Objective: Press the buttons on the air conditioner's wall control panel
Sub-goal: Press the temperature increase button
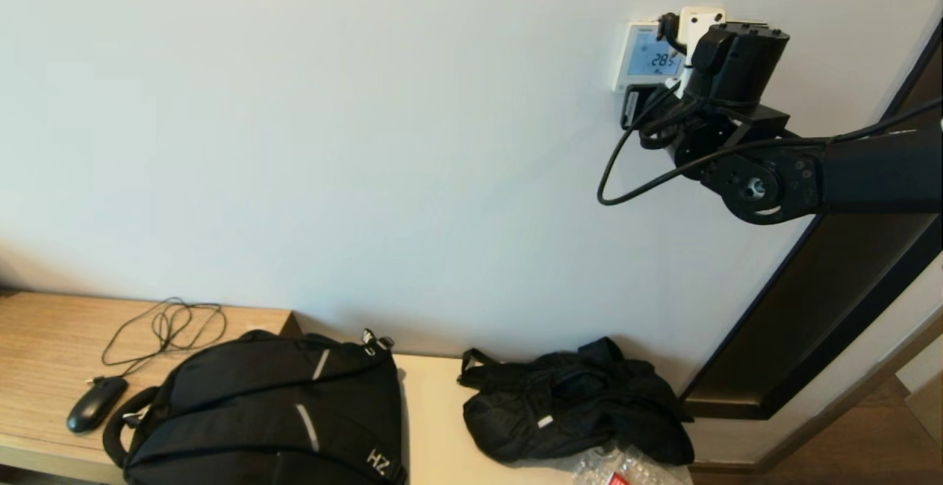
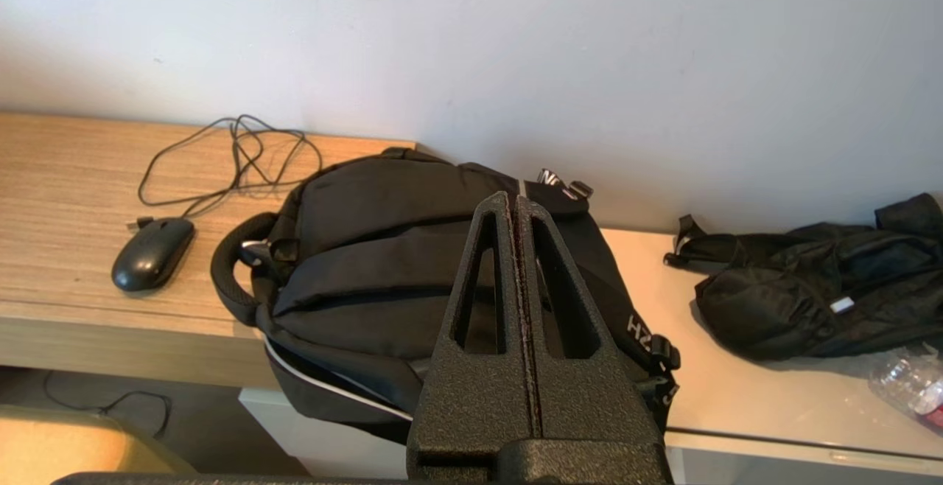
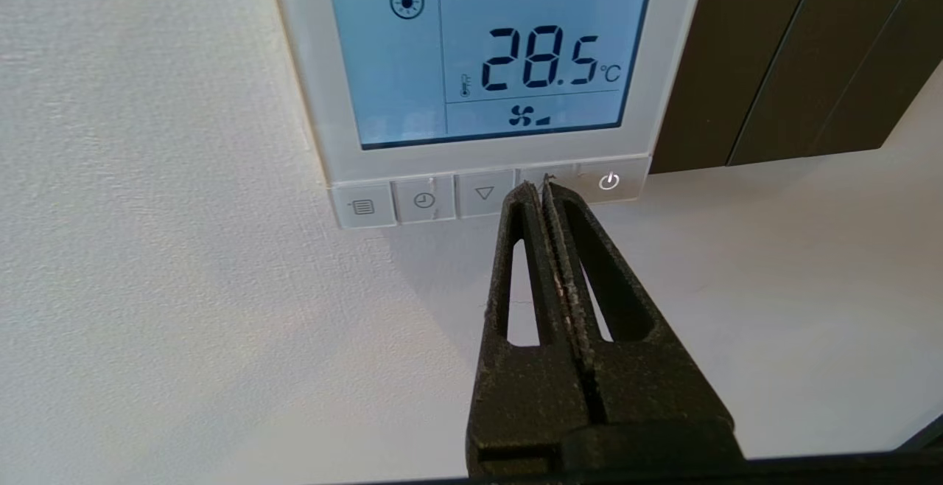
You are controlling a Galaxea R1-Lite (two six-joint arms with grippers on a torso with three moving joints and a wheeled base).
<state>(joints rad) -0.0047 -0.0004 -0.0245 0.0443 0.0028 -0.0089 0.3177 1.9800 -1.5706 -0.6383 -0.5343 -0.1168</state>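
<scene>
Pale wall (image 1: 368,138) fills the background, with a wooden tabletop (image 1: 44,337) along its foot. Far left on that tabletop sits a black mouse (image 1: 96,402) with its cable (image 1: 166,326) looped behind, then a black backpack (image 1: 272,411), then a crumpled black bag (image 1: 575,400) further right. The left end effector (image 2: 518,201) hangs over the backpack, fingers pressed together, idle. Up on the right, the air conditioner's wall control panel (image 3: 486,57) is mounted high on the wall, screen lit pale blue and reading 28.5. Along its lower edge run the buttons (image 3: 486,194). The right end effector (image 3: 541,186) is right there, fingers closed tight, tips at the key just left of the power button (image 3: 609,181). Rightmost, a dark door frame (image 1: 832,301) slants down.
</scene>
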